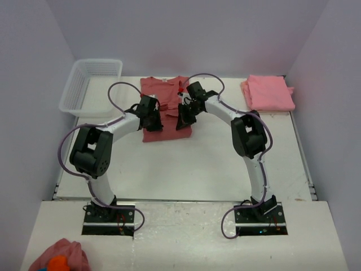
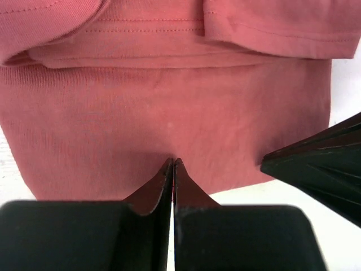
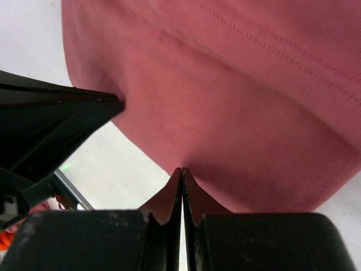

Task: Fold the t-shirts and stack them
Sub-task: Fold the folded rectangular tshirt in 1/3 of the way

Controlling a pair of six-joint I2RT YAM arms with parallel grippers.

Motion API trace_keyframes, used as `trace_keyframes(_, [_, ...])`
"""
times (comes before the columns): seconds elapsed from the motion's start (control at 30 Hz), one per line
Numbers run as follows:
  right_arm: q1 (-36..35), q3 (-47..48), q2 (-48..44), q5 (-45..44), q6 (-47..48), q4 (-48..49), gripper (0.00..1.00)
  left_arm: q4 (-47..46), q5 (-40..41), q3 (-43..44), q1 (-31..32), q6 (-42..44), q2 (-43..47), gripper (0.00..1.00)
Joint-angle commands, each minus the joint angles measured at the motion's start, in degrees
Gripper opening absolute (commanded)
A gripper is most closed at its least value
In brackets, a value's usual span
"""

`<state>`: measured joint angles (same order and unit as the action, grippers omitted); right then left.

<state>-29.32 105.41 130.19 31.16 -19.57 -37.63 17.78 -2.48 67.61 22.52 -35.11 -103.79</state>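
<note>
Cotton is under both grippers: the rose-red t-shirt (image 1: pixel 162 88), partly folded, is spread at the far middle of the table (image 1: pixel 186 164). Its near half is largely hidden in the top view by the two wrists. Its near edge lies flat by the closed fingers of the left gripper (image 2: pixel 174 165) and the right gripper (image 3: pixel 181 172). Both arms are bent inward in arcs over it. Right of this shirt, well apart, a salmon t-shirt (image 1: pixel 269 93) lies folded; a white basket (image 1: pixel 70 84) is seen left of it.

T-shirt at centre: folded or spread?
Partly folded: the t-shirt has sleeves turned over its body; left gripper and right gripper are closed near its hem.
</note>
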Motion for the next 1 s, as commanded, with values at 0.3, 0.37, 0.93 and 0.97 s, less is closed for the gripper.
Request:
trace_keyframes(0.3, [0.7, -1.9, 0.9, -1.3, -2.9, 0.4, 0.0, 1.6, 2.2, 0.7, -0.7, -0.9, -6.1, 0.0])
trace_keyframes(0.37, [0.5, -1.1, 1.0, -2.1, -3.5, -1.6, 0.0, 2.3, 2.2, 0.0, -0.8, -1.4, -6.3, 0.0])
trace_keyframes(0.93, [-2.1, -30.9, -12.6, -5.9, -10.9, 6.2, 0.0, 3.3, -1.0, -19.1, 5.1, -7.3, 11.1, 0.0])
trace_keyframes(0.97, [-2.7, -34.9, -13.6, -6.4, -11.5, 7.8, 0.0, 3.4, -1.0, -19.9, 6.6, -7.8, 12.0, 0.0])
